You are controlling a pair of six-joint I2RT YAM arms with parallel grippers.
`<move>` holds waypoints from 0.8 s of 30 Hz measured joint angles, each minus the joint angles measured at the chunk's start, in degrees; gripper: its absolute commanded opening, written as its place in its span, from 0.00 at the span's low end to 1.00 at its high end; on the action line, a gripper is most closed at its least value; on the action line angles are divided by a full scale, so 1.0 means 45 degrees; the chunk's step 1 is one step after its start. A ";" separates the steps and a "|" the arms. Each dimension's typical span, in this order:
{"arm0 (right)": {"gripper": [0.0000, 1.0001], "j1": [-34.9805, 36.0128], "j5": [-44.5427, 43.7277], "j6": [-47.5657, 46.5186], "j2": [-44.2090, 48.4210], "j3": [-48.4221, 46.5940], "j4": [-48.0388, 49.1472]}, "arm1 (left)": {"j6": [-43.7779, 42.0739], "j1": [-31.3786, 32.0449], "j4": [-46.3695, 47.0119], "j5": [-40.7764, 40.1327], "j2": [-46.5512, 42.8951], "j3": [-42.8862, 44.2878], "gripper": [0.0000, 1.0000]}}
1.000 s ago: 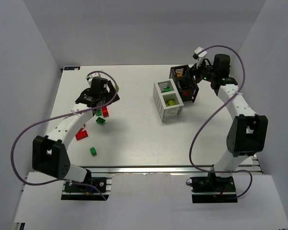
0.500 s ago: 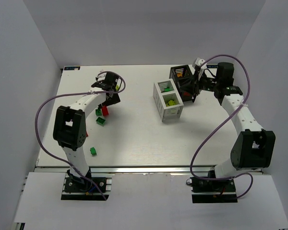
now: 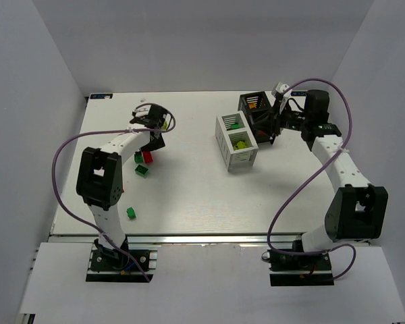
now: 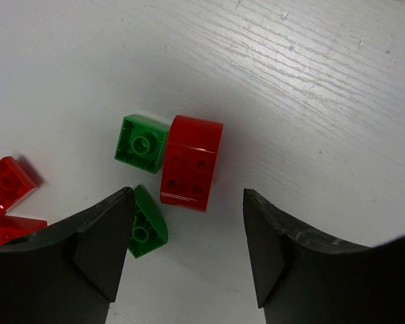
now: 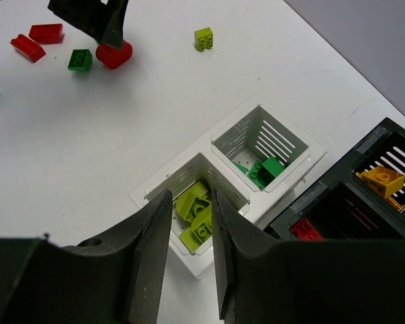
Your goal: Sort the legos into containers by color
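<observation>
My left gripper (image 4: 187, 217) is open and empty, low over the table, just short of a red brick (image 4: 191, 162). A green brick (image 4: 142, 143) touches that red brick, and a curved green one (image 4: 146, 226) lies by my left finger. More red bricks (image 4: 3, 196) lie at the left. In the top view the left gripper (image 3: 151, 140) hangs over the red brick (image 3: 147, 157). My right gripper (image 5: 191, 196) is empty with a narrow gap between its jaws, above the white bin (image 5: 293, 165). That bin holds lime bricks (image 5: 199, 212) and green bricks (image 5: 263, 169).
The black bin (image 5: 337, 196) holds an orange brick (image 5: 381, 179) and a red brick (image 5: 305, 229). In the top view the white bin (image 3: 224, 145) and black bin (image 3: 246, 101) stand side by side. Loose green bricks (image 3: 142, 170), (image 3: 131, 212) and a lime brick (image 5: 203, 38) lie on the table.
The left arm has swung its elbow upright and brought the open gripper close over the red and green bricks. The right wrist has shifted slightly beside the black bin.
</observation>
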State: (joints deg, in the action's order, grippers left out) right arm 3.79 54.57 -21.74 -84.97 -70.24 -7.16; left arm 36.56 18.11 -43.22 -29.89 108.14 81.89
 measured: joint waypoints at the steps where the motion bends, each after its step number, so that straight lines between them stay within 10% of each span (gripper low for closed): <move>1: 0.36 -0.0005 0.0000 0.0063 0.0078 0.0063 0.0049 | 0.0010 0.0000 0.0058 0.0005 0.0049 -0.0078 0.72; 16: 0.37 -0.0272 0.0005 0.0325 0.1384 0.0801 0.0209 | 0.0092 -0.0068 0.0976 0.0636 0.0860 -0.0913 0.60; 24: 0.37 -0.0330 0.0068 0.0447 0.1875 0.0801 0.0170 | 0.0131 -0.0073 0.1520 0.0971 0.0777 -0.1341 0.20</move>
State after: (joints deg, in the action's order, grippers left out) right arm 2.31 54.87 -19.73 -76.53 -66.63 -6.39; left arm 37.15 17.78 -36.38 -25.52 111.63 75.85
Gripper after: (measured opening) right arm 0.370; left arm 0.479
